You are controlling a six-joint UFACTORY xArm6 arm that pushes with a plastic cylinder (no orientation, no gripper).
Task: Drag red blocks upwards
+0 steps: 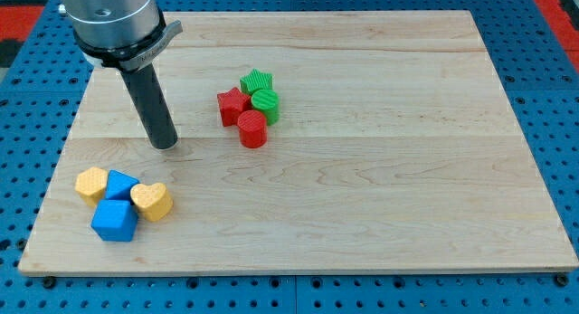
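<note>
Tool: a bare rod with no jaws, so nothing is released, clenched or grasped. My tip (166,144) rests on the wooden surface (380,169), touching no block.

Landmark: the red cylinder (252,129). The red star (232,106) touches it on its upper-left side. The green cylinder (265,104) sits just above it, with the green star (257,81) above that; all four are packed as one cluster. My tip stands well to the view's left of the red cylinder, slightly lower. Far to its lower left lie two yellow blocks, one yellow heart (152,201) and one yellow block (90,183), plus two blue blocks (114,220), (121,185).

Handling, my judgement: the blocks look like small rigid plastic prints, light, sliding readily on smooth wood. The cylinder may roll off a rod contact that is off-centre; the star's notches should seat the tip better.

Contact plan: meet each red block on its lower face, centred. Risk: the greens sit directly above and would be carried along.
</note>
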